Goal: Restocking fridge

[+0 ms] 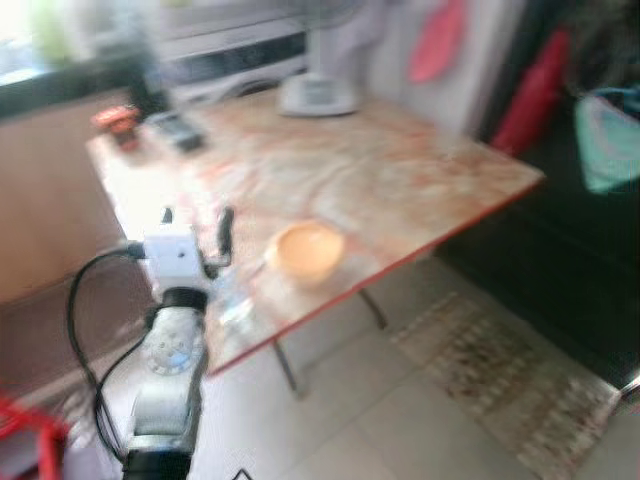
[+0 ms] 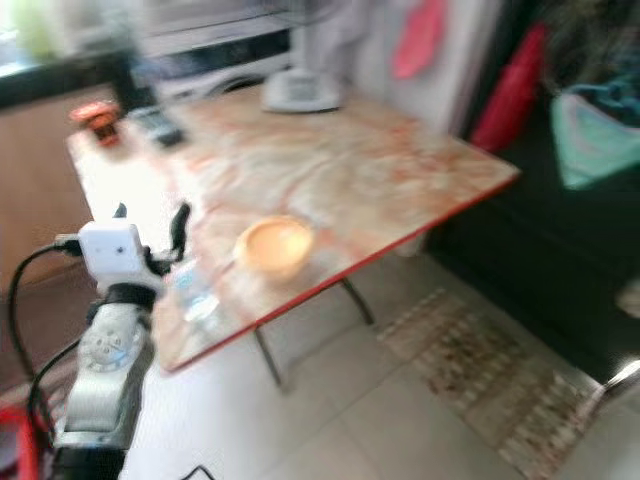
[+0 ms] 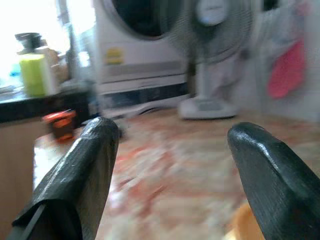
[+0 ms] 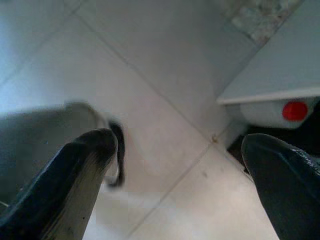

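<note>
Table [image 1: 420, 180]: folding type, marbled orange-and-cream top with a red edge, metal legs, standing on a pale tiled floor [image 1: 400, 420]. All head views are blurred.

Left claw [image 1: 196, 228]: raised over the near left corner of the table on its silver arm, a white camera block at the wrist. Two black fingers [image 3: 85, 175] spread apart with nothing between them.

Orange bowl [image 1: 305, 252]: round, shallow, sitting on the table near its front edge, just right of the left claw and apart from it.

Clear item [image 1: 235, 300]: on the table beside the left claw, near the front edge; too blurred to identify.

White pedestal fan [image 3: 210, 55]: base resting at the far end of the table.

Small red-orange object [image 1: 115, 120]: far left corner of the table, with a dark flat item [image 1: 178, 130] just beside it; neither can be told more exactly.

Washing machine [image 3: 140, 45]: white, front-loading, behind the table.

Yellow-green container [image 3: 34, 74]: on a dark counter at the far left.

Patterned rug [image 1: 500, 390]: on the floor to the right of the table.

Red cloths [image 1: 535, 90]: hanging by the dark area to the right.

Right claw [image 4: 180, 165]: hanging low over the floor tiles, fingers spread, holding nothing. A white unit with a red round cap [image 4: 295, 111] lies beyond it.

No fridge or stock item can be made out.
</note>
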Robot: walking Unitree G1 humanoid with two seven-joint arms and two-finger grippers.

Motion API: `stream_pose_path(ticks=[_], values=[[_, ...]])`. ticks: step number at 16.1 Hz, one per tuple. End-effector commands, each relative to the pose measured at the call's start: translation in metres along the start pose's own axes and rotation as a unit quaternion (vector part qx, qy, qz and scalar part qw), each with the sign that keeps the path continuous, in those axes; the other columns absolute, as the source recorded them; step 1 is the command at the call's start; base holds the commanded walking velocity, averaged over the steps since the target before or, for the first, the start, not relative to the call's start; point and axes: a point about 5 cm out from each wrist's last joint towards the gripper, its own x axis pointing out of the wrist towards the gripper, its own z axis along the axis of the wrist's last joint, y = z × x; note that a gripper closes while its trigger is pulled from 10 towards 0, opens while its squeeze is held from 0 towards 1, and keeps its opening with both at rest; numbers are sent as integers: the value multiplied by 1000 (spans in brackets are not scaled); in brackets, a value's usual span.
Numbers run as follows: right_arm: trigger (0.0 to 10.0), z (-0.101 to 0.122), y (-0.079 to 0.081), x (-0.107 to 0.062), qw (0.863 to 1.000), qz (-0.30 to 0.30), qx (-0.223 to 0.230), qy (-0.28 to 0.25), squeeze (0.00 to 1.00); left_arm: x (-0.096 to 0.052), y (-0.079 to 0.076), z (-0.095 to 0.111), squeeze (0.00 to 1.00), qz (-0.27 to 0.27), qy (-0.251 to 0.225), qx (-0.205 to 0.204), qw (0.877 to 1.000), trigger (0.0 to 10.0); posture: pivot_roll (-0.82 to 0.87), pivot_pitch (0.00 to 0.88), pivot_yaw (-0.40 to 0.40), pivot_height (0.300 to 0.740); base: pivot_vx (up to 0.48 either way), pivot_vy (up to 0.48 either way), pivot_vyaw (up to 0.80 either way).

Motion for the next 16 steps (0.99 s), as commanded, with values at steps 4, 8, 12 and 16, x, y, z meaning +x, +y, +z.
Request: stream_pose_path(ticks=[4, 8, 12, 16], values=[[10000, -12, 8, -2, 1000, 15, -8, 21, 0, -1, -1, 10, 0, 8, -30, -1, 1000, 10000, 28, 0, 31, 740, 76, 0, 103], [10000, -11, 9, -2, 1000, 18, 1, 18, 0, 7, -8, 25, 0, -18, -54, 18, 998, 10000, 27, 0, 35, 740, 0, 0, 548], [10000, -12, 11, -2, 1000, 20, 0, 20, 0, 17, -15, 50, 0, -41, -73, 8, 996, 10000, 46, 0, 29, 740, 0, 0, 0], [10000, -13, 15, -3, 999, 27, -12, 22, 0, 40, -13, 83, 0, -48, -31, -11, 998, 10000, 68, 0, 36, 740, 0, 0, 0]])
